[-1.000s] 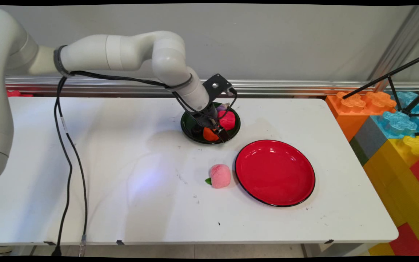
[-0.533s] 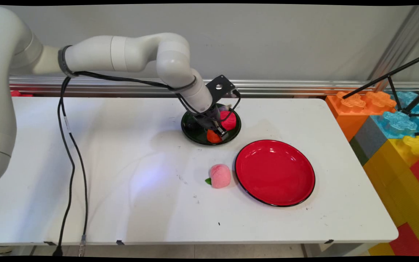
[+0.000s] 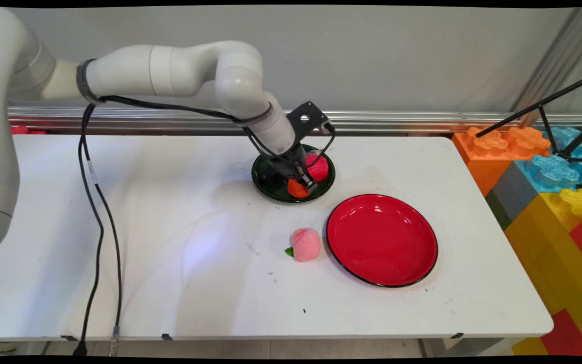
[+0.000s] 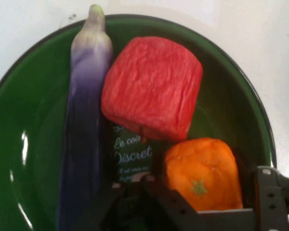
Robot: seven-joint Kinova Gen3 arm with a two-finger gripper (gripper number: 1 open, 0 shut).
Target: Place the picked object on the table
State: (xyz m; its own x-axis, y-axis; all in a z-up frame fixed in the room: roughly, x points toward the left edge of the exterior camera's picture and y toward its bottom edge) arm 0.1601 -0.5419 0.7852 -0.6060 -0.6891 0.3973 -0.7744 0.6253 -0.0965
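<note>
Since a second ago the arm has shifted a little to the right over the green plate, and the orange toy now sits closer to the gripper, partly hidden behind it. That orange toy lies in the near part of the plate, right against the gripper; the fingers flank it on both sides, one finger showing beside it, and the jaws appear closed upon it. It is a soft, rounded, blocky orange lump with a small green star mark on its face. In the hand view it looks slightly taller than wide, with no clear pointing end. Just beyond it lies a red cube-shaped toy, touching or nearly so. Beside that lies a purple eggplant, lengthwise across the plate. On the table nearer the camera sit a pink peach and, just beside it, a red plate.
</note>
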